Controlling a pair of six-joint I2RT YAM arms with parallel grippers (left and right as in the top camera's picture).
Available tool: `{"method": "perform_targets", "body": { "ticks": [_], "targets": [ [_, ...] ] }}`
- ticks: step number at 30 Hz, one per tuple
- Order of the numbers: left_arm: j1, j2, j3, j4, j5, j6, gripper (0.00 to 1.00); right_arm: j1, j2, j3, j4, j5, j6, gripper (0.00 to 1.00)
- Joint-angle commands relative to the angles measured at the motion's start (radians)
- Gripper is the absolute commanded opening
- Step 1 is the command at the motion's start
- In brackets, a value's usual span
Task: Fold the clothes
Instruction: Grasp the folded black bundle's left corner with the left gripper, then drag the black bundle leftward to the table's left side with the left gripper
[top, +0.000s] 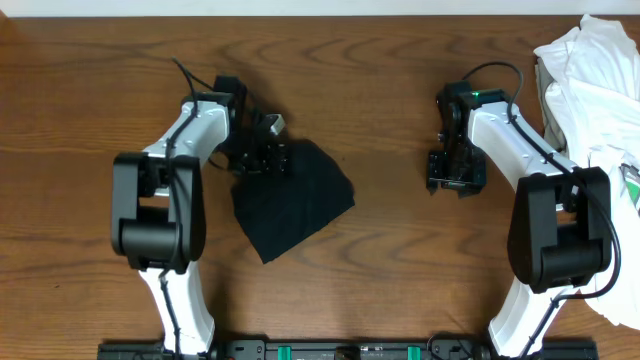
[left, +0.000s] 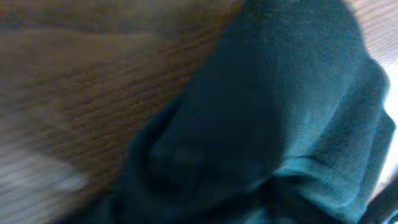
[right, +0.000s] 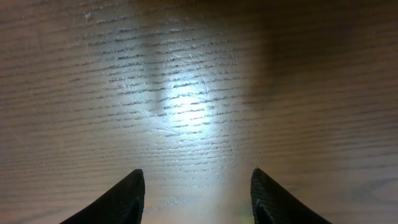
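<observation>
Overhead view, starting at the left: the left gripper (top: 262, 156) sits at the far left corner of the dark cloth (top: 297, 200), touching or just over its edge. From there the cloth spreads to the right and toward the robot. It lies on the table (top: 90, 120), bunched up in folds at the left gripper, as a rough diamond whose long axis runs from the far edge to a pointed near corner. In the left wrist view the cloth (left: 280, 124) fills most of the blurred frame and bunches into a ridge low down. The fingers cannot be made out, so I cannot tell whether this gripper is spread or pinching fabric.

Further right, the right gripper (top: 455, 170) hangs over bare wood, well apart from the cloth. Its wrist view shows the fingers (right: 124, 199) spread wide with nothing between them and only lit table below.

At the far right edge a white pile (top: 585, 90) of crumpled clothes waits, close beside the right arm.

As a judgement, the next fold on the cloth belongs to the left arm, which is already on it. Pulling that corner along the long axis toward the near point would halve it. The right arm would have to reach left across the gap to help.
</observation>
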Motion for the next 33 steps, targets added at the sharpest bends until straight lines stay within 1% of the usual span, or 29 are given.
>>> {"method": "perform_targets", "body": {
  "ticks": [1,2,8,11,14,16,19,23,29,33],
  "targets": [
    [-0.003,0.062,-0.023,-0.018,-0.010,0.020,0.13,-0.004,-0.008,0.000,0.000,0.006,-0.014,0.53],
    [-0.003,0.058,-0.023,-0.021,-0.010,0.020,0.06,-0.004,-0.008,0.000,0.000,0.006,-0.014,0.53],
    [0.009,0.045,-0.020,-0.029,-0.018,0.032,0.06,-0.004,-0.008,0.000,-0.001,0.006,-0.014,0.53],
    [0.057,0.028,-0.006,-0.025,-0.056,0.002,0.06,-0.004,-0.008,0.000,-0.002,0.006,-0.014,0.53],
    [0.143,0.013,0.017,-0.002,-0.105,-0.093,0.06,-0.004,-0.008,0.000,-0.002,0.006,-0.014,0.53],
    [0.219,0.004,0.032,0.026,-0.109,-0.148,0.06,-0.004,-0.008,0.000,-0.005,0.006,-0.014,0.53],
    [0.333,0.001,0.041,0.092,-0.121,-0.249,0.06,-0.004,-0.008,0.000,-0.008,0.006,-0.014,0.53],
    [0.480,0.001,0.041,0.192,-0.120,-0.343,0.06,-0.004,-0.008,0.000,-0.012,0.006,-0.014,0.53],
    [0.666,0.001,0.041,0.289,-0.120,-0.364,0.06,-0.004,-0.008,0.000,-0.008,0.006,-0.014,0.53],
    [0.742,0.001,0.041,0.313,-0.120,-0.364,0.06,-0.004,-0.008,0.000,-0.003,0.006,-0.014,0.53]
  ]
}}
